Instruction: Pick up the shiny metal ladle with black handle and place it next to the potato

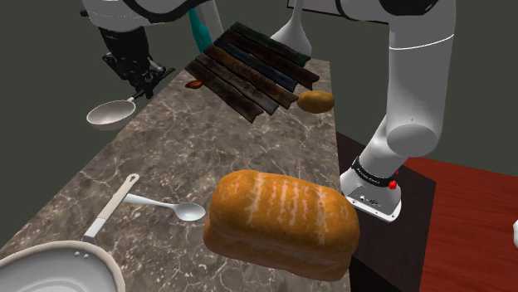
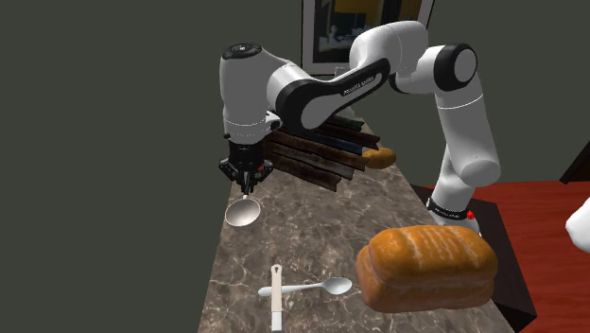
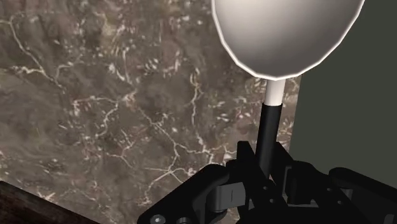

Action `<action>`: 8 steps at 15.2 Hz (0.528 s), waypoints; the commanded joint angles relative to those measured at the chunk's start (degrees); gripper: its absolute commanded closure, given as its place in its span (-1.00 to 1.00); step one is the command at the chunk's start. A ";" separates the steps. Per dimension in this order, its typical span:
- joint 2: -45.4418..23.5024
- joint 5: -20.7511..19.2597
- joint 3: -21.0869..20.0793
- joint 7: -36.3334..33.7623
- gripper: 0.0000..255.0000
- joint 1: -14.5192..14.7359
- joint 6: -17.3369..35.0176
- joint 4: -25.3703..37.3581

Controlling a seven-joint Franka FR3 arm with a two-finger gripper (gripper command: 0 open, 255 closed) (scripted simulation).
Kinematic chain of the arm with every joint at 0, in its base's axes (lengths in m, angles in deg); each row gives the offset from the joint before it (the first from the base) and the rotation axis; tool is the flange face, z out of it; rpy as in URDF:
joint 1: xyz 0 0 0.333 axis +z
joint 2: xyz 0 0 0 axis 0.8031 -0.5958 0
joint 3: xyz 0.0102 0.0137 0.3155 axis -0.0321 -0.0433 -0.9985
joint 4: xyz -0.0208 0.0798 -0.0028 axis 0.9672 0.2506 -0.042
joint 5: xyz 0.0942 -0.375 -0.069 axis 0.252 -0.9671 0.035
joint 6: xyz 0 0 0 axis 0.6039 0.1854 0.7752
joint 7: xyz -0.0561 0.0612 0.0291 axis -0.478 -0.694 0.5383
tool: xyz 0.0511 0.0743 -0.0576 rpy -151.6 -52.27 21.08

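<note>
Surface: dark brown marbled counter (image 1: pixel 166 158) against dark grey walls.

Item 1: ladle (image 1: pixel 108 114), pale bowl, black handle. It hangs from the gripper at the counter's edge on the shoulder view's left, with the bowl partly past the edge.

Item 2: gripper (image 1: pixel 139 85), fingers clamped on the ladle's black handle, above the bowl.

Item 3: potato (image 1: pixel 316 101), well apart from the ladle, beside a stack of dark slats (image 1: pixel 249 70).

Other items: bread loaf (image 1: pixel 282 224), white spoon (image 1: pixel 170 206), pan (image 1: pixel 50 270).
</note>
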State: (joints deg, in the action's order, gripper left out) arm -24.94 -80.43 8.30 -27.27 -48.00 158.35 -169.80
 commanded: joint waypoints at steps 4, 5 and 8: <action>-0.22 0.17 -0.09 0.87 1.00 1.04 -3.91 4.35; -0.27 0.18 -0.10 1.03 1.00 1.26 -4.69 5.22; 5.87 3.59 -1.76 1.95 1.00 -3.42 -1.99 -2.65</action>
State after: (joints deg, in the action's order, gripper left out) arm -21.63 -78.29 7.21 -25.64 -49.49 155.04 -168.99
